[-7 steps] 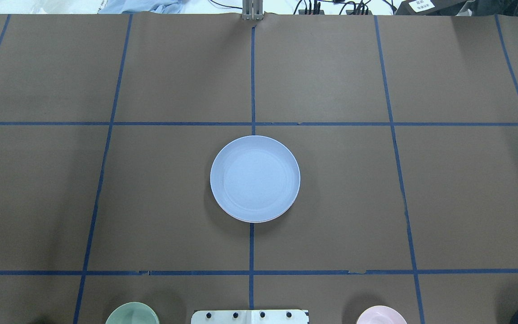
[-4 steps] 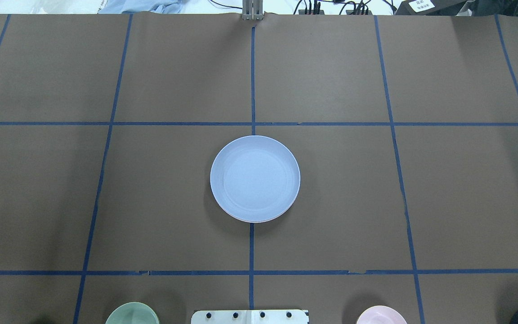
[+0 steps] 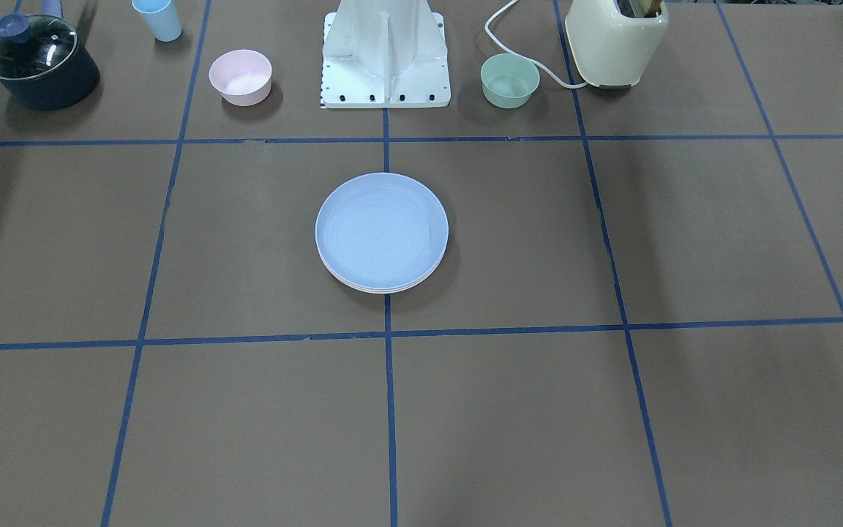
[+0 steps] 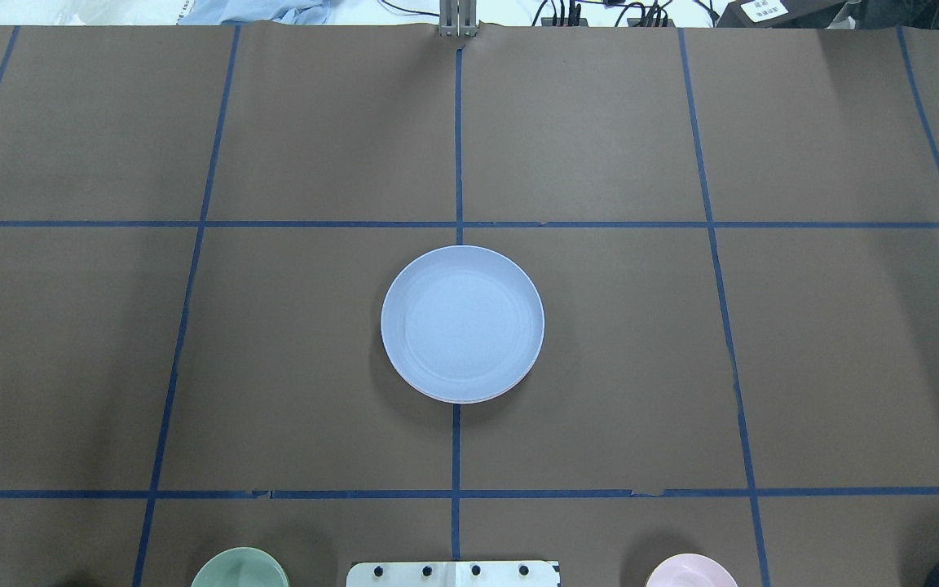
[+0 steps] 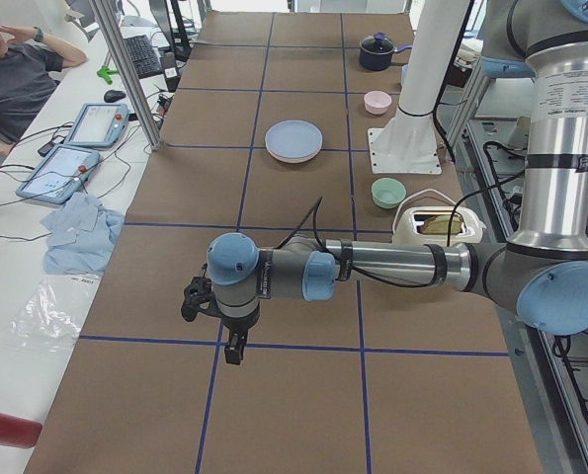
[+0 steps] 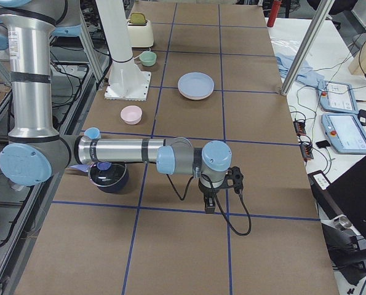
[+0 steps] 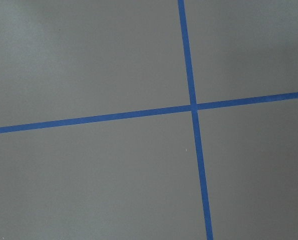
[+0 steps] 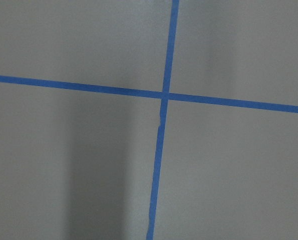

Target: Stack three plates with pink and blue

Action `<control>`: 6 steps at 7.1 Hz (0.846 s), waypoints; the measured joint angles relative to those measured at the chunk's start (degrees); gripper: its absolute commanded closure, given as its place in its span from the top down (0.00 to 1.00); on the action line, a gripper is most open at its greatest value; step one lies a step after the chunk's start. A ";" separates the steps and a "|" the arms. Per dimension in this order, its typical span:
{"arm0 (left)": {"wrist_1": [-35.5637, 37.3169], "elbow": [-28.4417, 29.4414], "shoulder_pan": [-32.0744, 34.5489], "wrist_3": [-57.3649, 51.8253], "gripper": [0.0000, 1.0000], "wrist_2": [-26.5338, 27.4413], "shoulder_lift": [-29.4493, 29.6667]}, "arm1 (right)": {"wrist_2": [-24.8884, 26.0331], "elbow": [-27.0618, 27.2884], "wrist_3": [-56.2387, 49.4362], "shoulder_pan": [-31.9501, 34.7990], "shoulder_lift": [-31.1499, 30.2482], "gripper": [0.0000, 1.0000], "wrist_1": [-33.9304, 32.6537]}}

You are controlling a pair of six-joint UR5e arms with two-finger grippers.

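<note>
Stack of plates [image 4: 461,324], blue uppermost over paler rims, is seen at the centre of the table [image 4: 681,367] and judged finished, count unconfirmed; left gripper [image 5: 235,348] and right gripper [image 6: 210,205] are held well away, jaw state cannot be told.

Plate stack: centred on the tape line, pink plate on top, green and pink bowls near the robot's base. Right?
No: the top plate is blue, not pink, as the overhead exterior view shows. It does sit centred on the tape line, with the green bowl and pink bowl near the robot's base.
</note>
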State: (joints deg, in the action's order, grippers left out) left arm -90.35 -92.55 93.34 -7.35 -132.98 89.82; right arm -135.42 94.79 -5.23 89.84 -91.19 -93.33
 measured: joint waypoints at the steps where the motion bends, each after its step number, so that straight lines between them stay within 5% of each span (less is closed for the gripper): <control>1: 0.00 0.00 0.00 -0.02 1.00 0.00 0.00 | -0.26 0.71 0.01 -0.05 0.01 1.00 -0.85; 6: 0.00 0.07 0.00 0.06 1.00 0.07 0.00 | -0.55 0.75 -0.04 -0.11 -0.63 1.00 -0.82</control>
State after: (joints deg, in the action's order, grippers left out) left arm -90.35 -92.47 93.34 -7.30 -132.90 89.82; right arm -135.97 95.54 -5.27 89.74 -91.82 -94.15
